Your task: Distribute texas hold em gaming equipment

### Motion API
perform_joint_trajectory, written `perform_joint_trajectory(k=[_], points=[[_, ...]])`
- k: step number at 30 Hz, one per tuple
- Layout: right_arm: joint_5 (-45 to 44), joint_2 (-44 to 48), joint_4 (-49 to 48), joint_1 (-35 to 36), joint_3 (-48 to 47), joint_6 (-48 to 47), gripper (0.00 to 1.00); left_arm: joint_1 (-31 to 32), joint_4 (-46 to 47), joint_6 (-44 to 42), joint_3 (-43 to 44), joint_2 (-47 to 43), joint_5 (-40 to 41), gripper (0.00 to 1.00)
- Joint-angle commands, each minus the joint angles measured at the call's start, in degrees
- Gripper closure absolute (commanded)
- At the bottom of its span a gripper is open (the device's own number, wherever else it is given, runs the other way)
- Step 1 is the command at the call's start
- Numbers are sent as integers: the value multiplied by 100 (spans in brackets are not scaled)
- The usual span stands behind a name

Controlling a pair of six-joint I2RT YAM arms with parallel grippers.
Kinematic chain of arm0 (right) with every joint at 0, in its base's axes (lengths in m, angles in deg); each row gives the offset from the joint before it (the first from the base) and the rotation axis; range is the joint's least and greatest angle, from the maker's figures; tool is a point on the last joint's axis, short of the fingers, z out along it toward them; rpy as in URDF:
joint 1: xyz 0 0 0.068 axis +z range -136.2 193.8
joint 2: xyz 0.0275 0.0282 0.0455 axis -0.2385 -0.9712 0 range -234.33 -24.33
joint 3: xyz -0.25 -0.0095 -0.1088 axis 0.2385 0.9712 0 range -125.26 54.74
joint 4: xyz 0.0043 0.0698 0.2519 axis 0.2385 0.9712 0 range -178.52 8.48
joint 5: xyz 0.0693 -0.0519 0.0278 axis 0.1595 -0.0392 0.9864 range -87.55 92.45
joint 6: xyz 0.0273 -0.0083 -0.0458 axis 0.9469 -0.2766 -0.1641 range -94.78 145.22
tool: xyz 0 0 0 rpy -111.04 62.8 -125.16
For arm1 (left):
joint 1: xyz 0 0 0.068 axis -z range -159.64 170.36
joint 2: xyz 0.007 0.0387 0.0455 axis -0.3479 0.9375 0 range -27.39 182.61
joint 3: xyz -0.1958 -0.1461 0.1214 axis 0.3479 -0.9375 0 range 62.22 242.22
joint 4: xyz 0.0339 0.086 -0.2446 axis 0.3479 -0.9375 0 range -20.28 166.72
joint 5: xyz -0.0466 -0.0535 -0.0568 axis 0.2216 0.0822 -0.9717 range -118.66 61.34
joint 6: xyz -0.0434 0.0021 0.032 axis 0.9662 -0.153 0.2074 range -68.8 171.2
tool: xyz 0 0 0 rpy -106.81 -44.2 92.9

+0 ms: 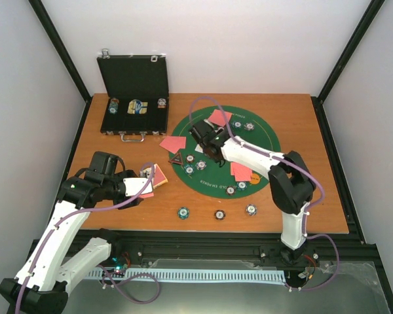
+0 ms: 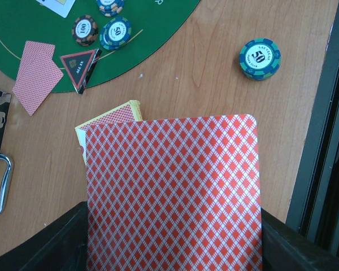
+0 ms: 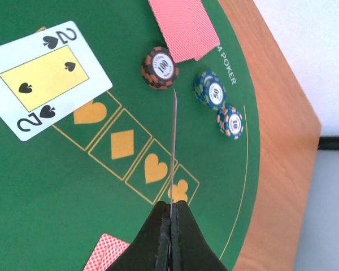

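**Both tools clamped on cards**

We see the left tool [image 1: 139, 186] closed on a red-backed deck of cards, held flat over the bare tabletop [image 2: 186, 79]. It overlaps another deck [image 2: 110, 117] in the wrist view, and we cannot tell whether the two touch. A lone blue chip [image 2: 260, 57] sits on the wood to one side. The triangle marker [image 2: 79, 63] lies on the rim of the green mat [image 2: 158, 22], beside two face-down cards [image 2: 37, 76].

The right tool [image 3: 170, 226] hovers over the mat, its fingers pressed together on an edge-on card [image 3: 173, 141]. Below it lie a face-up two of spades [image 3: 48, 79], a brown chip [image 3: 160, 68] and two blue chips [image 3: 210, 88].
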Motion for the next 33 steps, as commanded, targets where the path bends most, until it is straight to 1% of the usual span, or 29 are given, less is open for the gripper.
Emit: perform_joint_trajectory(k=[1, 6, 9, 12, 15, 18, 22, 24, 25, 26, 27, 28, 30, 33], points=[[-497, -505, -690, 116, -67, -1183, 97, 19, 56, 65, 132, -55, -47, 63], [-449, -952, -1128, 212, -182, -1617, 97, 19, 85, 69, 94, -50, -54, 63], [-657, -1147, -1550, 290, -152, -2038, 97, 19, 117, 60, 79, -28, -19, 63], [-688, -1229, -1744, 292, -131, -2223, 97, 19, 128, 63, 76, -32, -7, 63], [-542, -1262, -1708, 292, -85, -2168, 97, 19, 140, 41, 67, -57, 3, 63], [-326, -1298, -1413, 292, -61, -1911, 97, 19, 131, 6, 65, -75, -1, 63], [-321, -1291, -1440, 292, 174, -1803, 96, 19, 111, 14, 92, -71, -19, 63], [-168, -1287, -1367, 283, 184, -1724, 90, 19, 111, 24, 101, -82, -37, 64], [-110, -1290, -1332, 283, 170, -1690, 84, 17, 113, 25, 96, -103, -38, 64], [-16, -1298, -1251, 283, 134, -1632, 74, 21, 113, 30, 94, -121, -38, 64], [78, -1305, -1136, 283, 70, -1582, 55, 19, 109, 26, 91, -132, -19, 64], [128, -1308, -1006, 276, -2, -1517, 44, 19, 94, 20, 97, -141, -7, 64], [188, -1277, -784, 283, -136, -1410, 36, 19, 64, -7, 93, -160, 18, 64], [206, -1069, -629, 254, -209, -1266, 31, 19, 57, -30, 84, -203, 50, 64]])
